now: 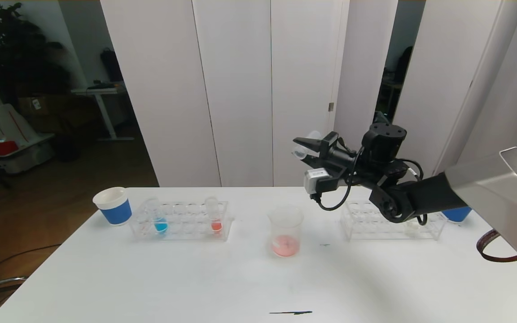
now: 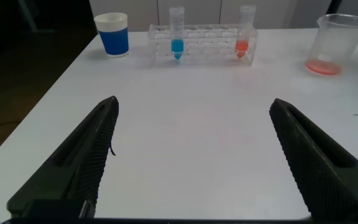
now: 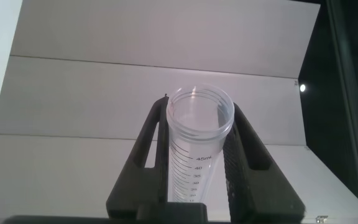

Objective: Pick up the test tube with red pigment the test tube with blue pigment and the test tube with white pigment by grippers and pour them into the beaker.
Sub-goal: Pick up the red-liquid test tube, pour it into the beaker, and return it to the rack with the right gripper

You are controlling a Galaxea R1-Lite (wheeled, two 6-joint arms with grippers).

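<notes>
Right claw: I have it clamped on a clear, marked tube, held high above the table, up and toward the robot's right of the beaker.
Held tube: I see no pigment in the part of it that shows; its open mouth faces back toward the wrist camera and its long axis lies close to level, slightly raised.
Beaker: it stands upright mid-table with pink-red liquid at the bottom; it is below the claw and a little to the robot's left of it.
Key relation: the tube mouth sits above and behind the beaker rim, not over it, so as I judge it any pour would need the mouth brought forward and down.
Blue tube: upright in the rack on the robot's left of the beaker, well apart from it.
Red tube: same rack, nearer the beaker.
White tube: I cannot pick it out for sure; the rack to the beaker's right is partly hidden by the arm.
Left claw: fingers spread wide, holding nothing, low over the table and facing the left rack.
Nearer arm: for the blue tube, I judge the left one.
</notes>
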